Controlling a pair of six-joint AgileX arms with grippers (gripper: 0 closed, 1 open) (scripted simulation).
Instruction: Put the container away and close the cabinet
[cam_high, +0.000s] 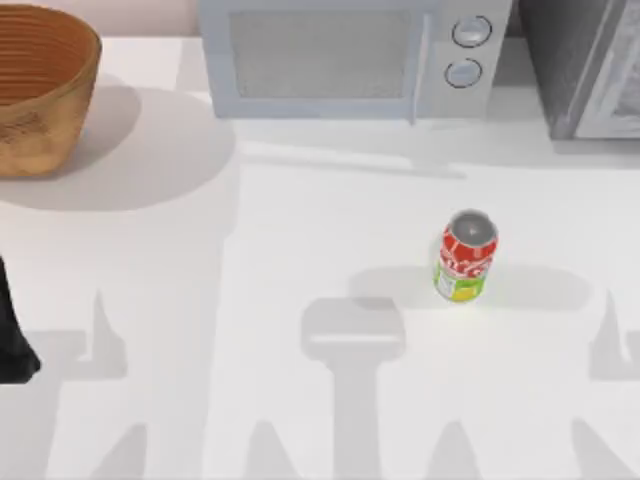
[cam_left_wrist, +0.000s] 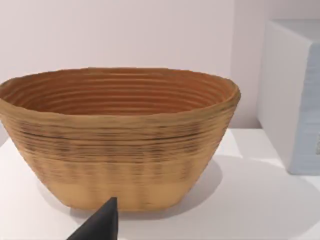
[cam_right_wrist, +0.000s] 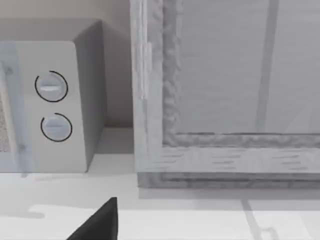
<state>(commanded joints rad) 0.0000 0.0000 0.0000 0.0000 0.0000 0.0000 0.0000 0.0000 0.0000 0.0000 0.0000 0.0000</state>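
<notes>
The container (cam_high: 466, 255), a small can with a silver top, a red-and-white label and a yellow-green base, stands upright on the white table right of centre, with no gripper near it. The cabinet (cam_high: 585, 70) is the dark grey speckled unit at the back right. Its pale grey framed door panel (cam_right_wrist: 225, 80) faces the right wrist camera. A dark tip of my right gripper (cam_right_wrist: 100, 222) shows low in that view, well short of the cabinet. My left arm (cam_high: 12, 335) sits at the table's left edge. A tip of my left gripper (cam_left_wrist: 100, 225) points at the basket.
A white microwave (cam_high: 340, 55) with two round knobs stands at the back centre, just left of the cabinet. A woven brown basket (cam_high: 40, 90) sits at the back left. Open table surface (cam_high: 300, 260) lies between the can and the left arm.
</notes>
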